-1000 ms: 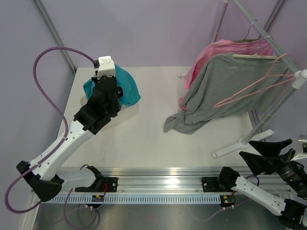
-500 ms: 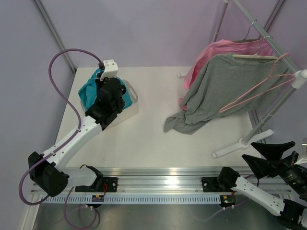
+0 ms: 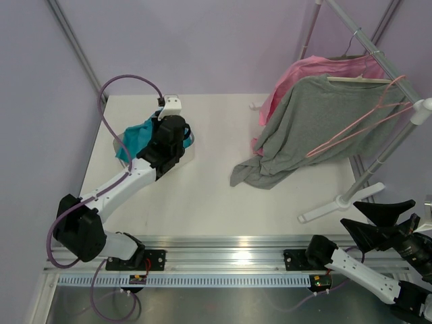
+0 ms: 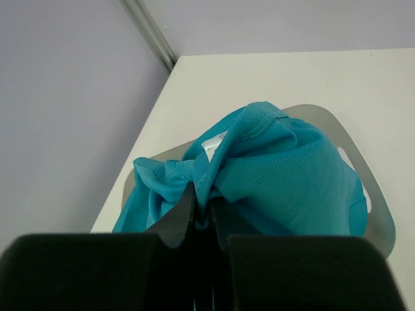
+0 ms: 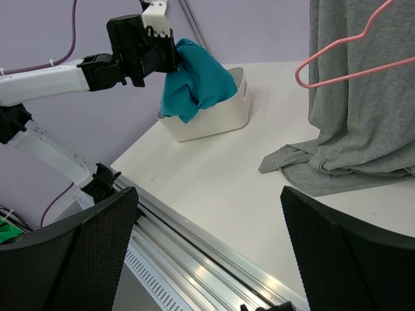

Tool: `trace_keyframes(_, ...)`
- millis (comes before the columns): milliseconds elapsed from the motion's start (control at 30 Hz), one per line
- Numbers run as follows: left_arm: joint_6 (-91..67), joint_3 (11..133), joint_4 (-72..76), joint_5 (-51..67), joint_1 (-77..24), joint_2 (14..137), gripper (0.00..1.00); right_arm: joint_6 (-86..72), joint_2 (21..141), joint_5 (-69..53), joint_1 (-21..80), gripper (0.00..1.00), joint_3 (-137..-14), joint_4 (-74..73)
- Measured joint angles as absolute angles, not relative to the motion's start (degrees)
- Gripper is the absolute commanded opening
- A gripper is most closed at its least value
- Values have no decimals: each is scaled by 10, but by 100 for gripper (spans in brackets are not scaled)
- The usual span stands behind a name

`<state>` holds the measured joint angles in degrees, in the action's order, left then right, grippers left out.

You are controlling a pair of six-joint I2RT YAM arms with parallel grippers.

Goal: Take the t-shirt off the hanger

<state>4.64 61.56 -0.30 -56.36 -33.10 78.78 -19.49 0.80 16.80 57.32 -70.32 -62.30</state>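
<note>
The teal t-shirt (image 3: 136, 138) is bunched over a white bin (image 5: 217, 113) at the table's far left; it also shows in the left wrist view (image 4: 279, 181) and the right wrist view (image 5: 194, 81). My left gripper (image 4: 202, 206) is shut on a fold of the t-shirt, above the bin. The bare pink wire hanger (image 3: 358, 125) hangs from the rack at the right, in front of a grey t-shirt; it also shows in the right wrist view (image 5: 350, 45). My right gripper (image 3: 378, 223) is open and empty off the table's near right corner.
A grey t-shirt (image 3: 304, 125) on a wooden hanger and a pink t-shirt (image 3: 297, 74) hang from a metal clothes rack (image 3: 378, 50) at the right. The grey t-shirt's hem drapes onto the table. The rack's white foot (image 3: 337, 202) stands at the right.
My left arm has swung right and toward the bin, carrying the teal t-shirt down over it. The pink hanger has swayed a little. The right arm has barely moved.
</note>
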Motion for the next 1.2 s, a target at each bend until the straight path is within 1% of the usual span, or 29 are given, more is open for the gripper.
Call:
trace_keyframes(267,-8,585,0,-485,-303,805,0,-195,8,168,573,99,-707,-632)
trace_keyframes(500,-44,584,-3,-471,-263,828,0,-195,8,168,573,99,-713,-634)
trace_keyframes(633,-14,584,28,-469,-241,847,0,-193,8,168,573,99,-714,-643)
trace_keyframes(833,49,574,110,-465,-239,863,0,-187,8,169,573,100,-723,-661)
trace_keyframes(1000,44,551,154,-458,-222,881,0,-180,8,169,573,99,-724,-663)
trace_keyframes(1167,37,538,162,-457,-215,931,0,-176,8,168,573,100,-724,-663)
trace_keyframes(1200,35,538,159,-456,-215,940,2,-176,8,168,573,99,-724,-663)
